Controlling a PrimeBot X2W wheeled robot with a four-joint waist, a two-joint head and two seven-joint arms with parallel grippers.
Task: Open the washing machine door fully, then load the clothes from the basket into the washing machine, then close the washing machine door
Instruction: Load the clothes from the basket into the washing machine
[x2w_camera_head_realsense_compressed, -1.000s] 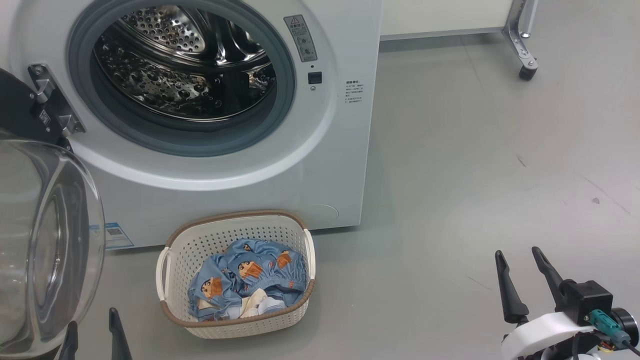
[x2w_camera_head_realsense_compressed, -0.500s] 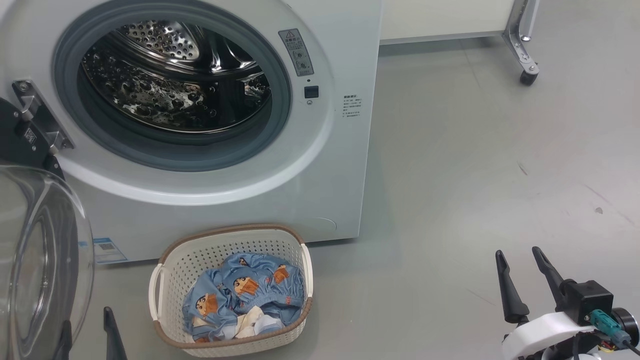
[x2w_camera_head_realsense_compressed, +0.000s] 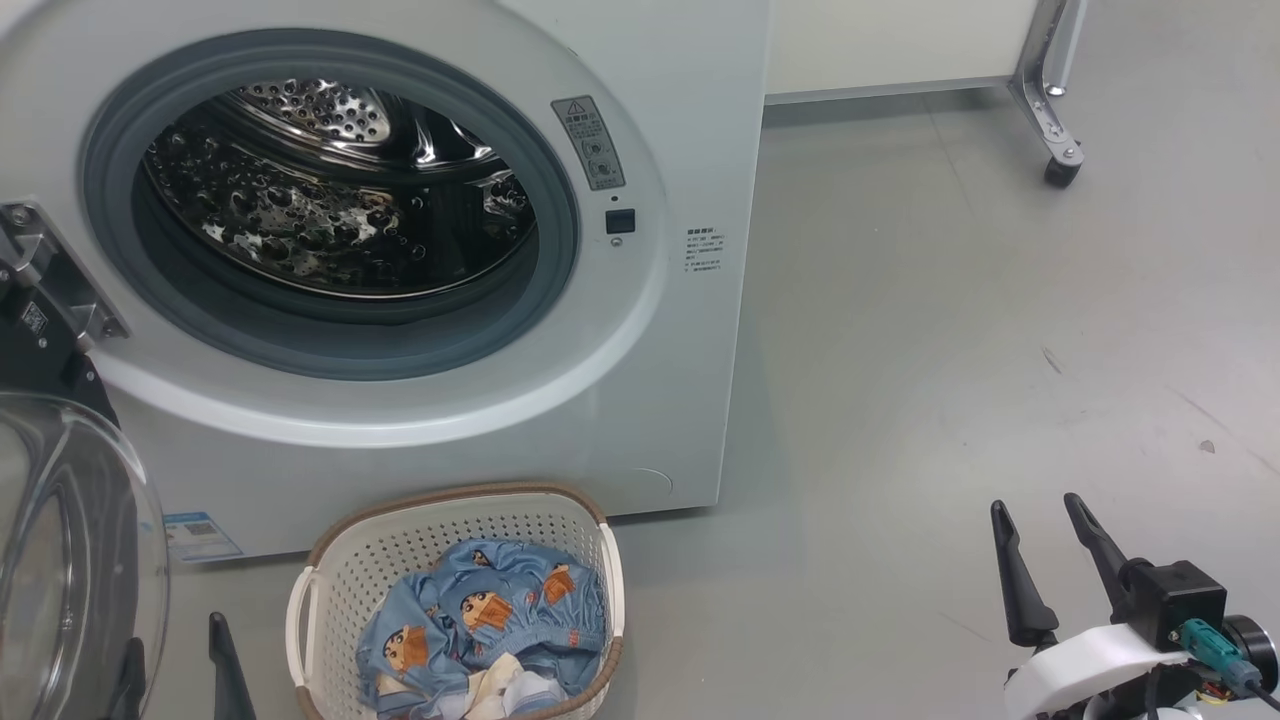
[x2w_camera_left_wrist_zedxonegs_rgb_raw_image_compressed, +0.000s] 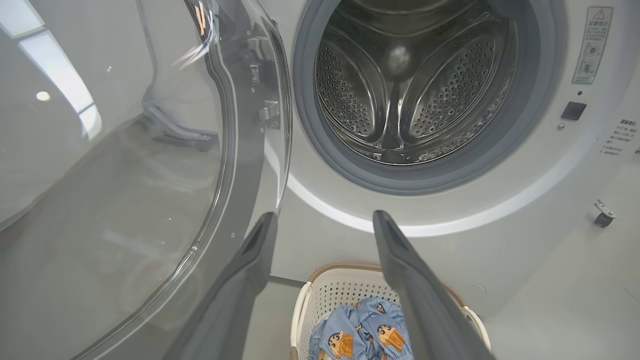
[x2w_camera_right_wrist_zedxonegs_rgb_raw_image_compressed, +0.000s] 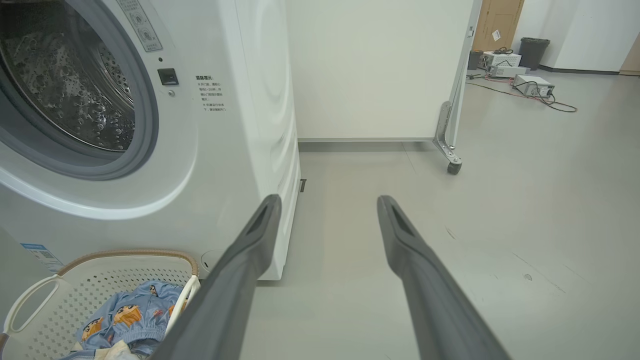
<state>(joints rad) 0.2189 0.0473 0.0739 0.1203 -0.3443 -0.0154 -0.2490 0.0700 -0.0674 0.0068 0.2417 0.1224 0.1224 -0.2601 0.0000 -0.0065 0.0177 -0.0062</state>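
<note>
- We look down from the head camera at a white washing machine (x2w_camera_head_realsense_compressed: 680, 400). Its steel drum (x2w_camera_head_realsense_compressed: 330, 230) is exposed, and we see no laundry in it.
- The washing machine door (x2w_camera_head_realsense_compressed: 70, 560) stands swung out at the lower left, with its bulging glass toward us. We judge the opening step done and loading the step in hand.
- The basket (x2w_camera_head_realsense_compressed: 440, 497) sits on the grey floor (x2w_camera_head_realsense_compressed: 950, 350) just before the machine's foot, below the drum mouth. Its long side runs left to right, along the machine's front.
- The clothes (x2w_camera_head_realsense_compressed: 490, 620), light blue with cartoon figures, lie heaped in the basket toward the edge nearest us. A small cream piece lies at the front of the heap.
- The left jaws are spread wide and hold nothing. Their dark fingers (x2w_camera_head_realsense_compressed: 228, 680) rise from the bottom edge, just beside the basket's left handle, between the basket and the door glass.
- In the left wrist view, the heap shows low between the two fingers, a little to the right. It therefore lies ahead of and below those jaws.
- The right jaws are also spread and empty. Their fingers (x2w_camera_head_realsense_compressed: 1015, 580) stand at the lower right, well apart from the basket across bare floor.
- We judge the left arm the nearer one, needing a short reach down and toward its right. The door glass close on its other side could be brushed.
</note>
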